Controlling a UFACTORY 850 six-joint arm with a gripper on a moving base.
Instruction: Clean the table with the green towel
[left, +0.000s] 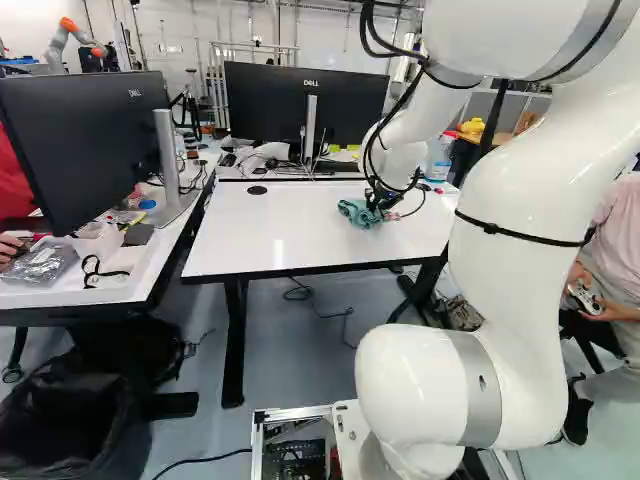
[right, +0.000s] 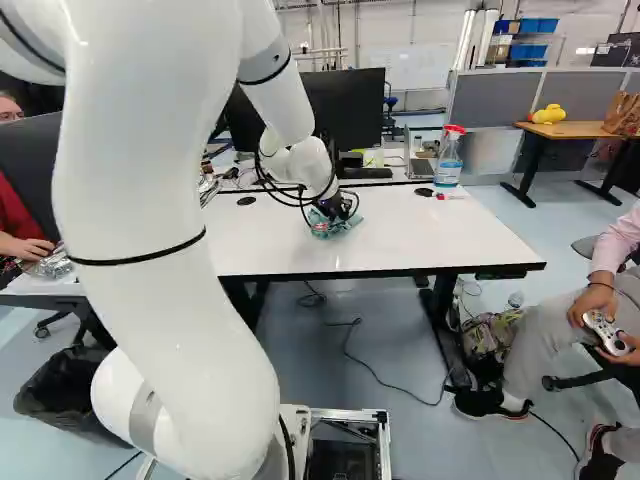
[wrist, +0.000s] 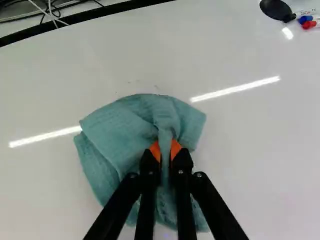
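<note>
While the jaws pinch a fold of the towel (wrist: 120, 131), it lies bunched under and ahead of them on the tabletop (wrist: 250, 150); faint specks (wrist: 156, 86) just beyond it likely call for a forward wipe.

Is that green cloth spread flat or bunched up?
Bunched up: the claw pinches a fold of the cloth, and creased layers overlap around it.

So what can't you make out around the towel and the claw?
Table beneath the green towel: covered by it, wrist view.
Inner faces of the claw's orange pads: hidden by the pinched fold, wrist view.
Dark specks ahead of the towel: too small to identify, wrist view.
Markers' far ends: cut off by the edge, wrist view.
</note>
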